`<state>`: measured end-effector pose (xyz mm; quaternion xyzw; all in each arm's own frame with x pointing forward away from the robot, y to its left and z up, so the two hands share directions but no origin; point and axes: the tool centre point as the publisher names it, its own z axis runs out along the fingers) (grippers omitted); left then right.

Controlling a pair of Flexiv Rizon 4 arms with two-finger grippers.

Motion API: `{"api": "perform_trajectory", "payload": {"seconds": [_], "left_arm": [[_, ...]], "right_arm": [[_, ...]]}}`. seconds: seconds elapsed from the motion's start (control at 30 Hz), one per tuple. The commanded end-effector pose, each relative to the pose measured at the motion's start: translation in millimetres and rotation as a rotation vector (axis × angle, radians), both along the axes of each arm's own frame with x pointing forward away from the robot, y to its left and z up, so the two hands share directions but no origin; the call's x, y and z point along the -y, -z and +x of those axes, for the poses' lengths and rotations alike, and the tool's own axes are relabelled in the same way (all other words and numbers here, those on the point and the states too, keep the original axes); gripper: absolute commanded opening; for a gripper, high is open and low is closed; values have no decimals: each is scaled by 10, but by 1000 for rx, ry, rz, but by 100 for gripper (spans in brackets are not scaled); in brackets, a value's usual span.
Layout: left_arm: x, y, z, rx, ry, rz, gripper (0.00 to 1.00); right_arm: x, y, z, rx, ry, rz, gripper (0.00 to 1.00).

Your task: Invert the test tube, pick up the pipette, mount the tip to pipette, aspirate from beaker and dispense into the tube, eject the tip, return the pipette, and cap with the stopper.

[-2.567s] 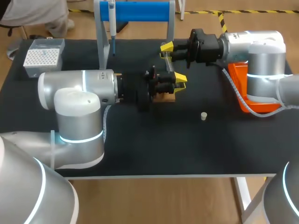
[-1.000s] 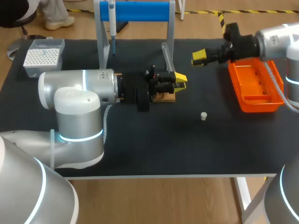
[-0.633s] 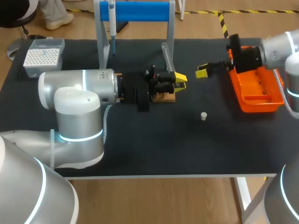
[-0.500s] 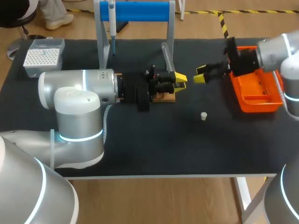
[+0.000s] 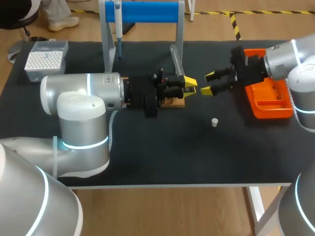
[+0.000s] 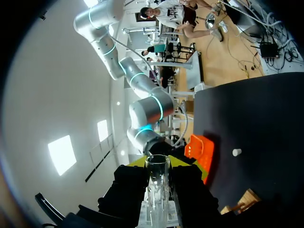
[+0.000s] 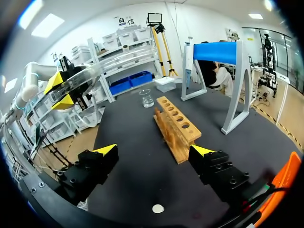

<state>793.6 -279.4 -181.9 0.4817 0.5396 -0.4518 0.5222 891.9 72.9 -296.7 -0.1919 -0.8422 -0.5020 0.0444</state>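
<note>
One test tube (image 5: 174, 58) stood clamped in the left tool (image 5: 189, 84), its two fingers closed on the glass from either side. The tube lay nearly level across the tool, open mouth uppermost in the left wrist view (image 6: 157, 176). Just beneath that tool sat one wooden rack (image 5: 174, 102) with a single row of holes.

The right tool (image 5: 209, 83) hung near the left tool, apart from it. Its two yellow tips were spread wide with nothing between them. From the right wrist view, the rack (image 7: 176, 122) lay ahead of the open fingers, and one small glass beaker (image 7: 146, 98) stood beyond the rack's far end.

One pale stopper (image 5: 214, 122) rested alone on the black desk (image 5: 162, 152), nearer the front edge than either tool. One orange tray (image 5: 269, 101) sat at the right side, behind the right arm's wrist.

At the back stood one blue-barred stand (image 5: 147, 12) with a single pipette (image 5: 118, 22) hanging from it. One box of tips (image 5: 47, 60) was at the back left corner.
</note>
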Motion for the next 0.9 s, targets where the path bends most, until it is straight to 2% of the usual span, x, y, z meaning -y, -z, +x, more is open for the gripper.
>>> {"api": "perform_trajectory", "payload": {"seconds": [0.03, 0.07, 0.2, 0.3, 0.33, 0.4, 0.5, 0.67, 0.9], "left_arm": [[10, 10, 6, 3, 0, -3, 0], [10, 10, 6, 3, 0, -3, 0], [10, 10, 6, 3, 0, -3, 0], [10, 10, 6, 3, 0, -3, 0], [10, 10, 6, 3, 0, -3, 0], [10, 10, 6, 3, 0, -3, 0], [10, 10, 6, 3, 0, -3, 0], [10, 10, 6, 3, 0, -3, 0], [10, 10, 6, 3, 0, -3, 0]], "right_arm": [[4, 0, -1, 0, -1, -1, 100], [4, 0, -1, 0, -1, -1, 100], [-91, 78, -23, 159, -28, -130, 100], [-167, 148, -43, 244, -42, -196, 100], [-200, 174, -42, 234, -44, -196, 100], [-238, 205, -42, 259, -32, -217, 100], [-293, 263, -35, 244, -11, -222, 100], [-354, 343, -3, 180, 54, -218, 100], [-391, 449, 59, 173, 99, -223, 100]]}}
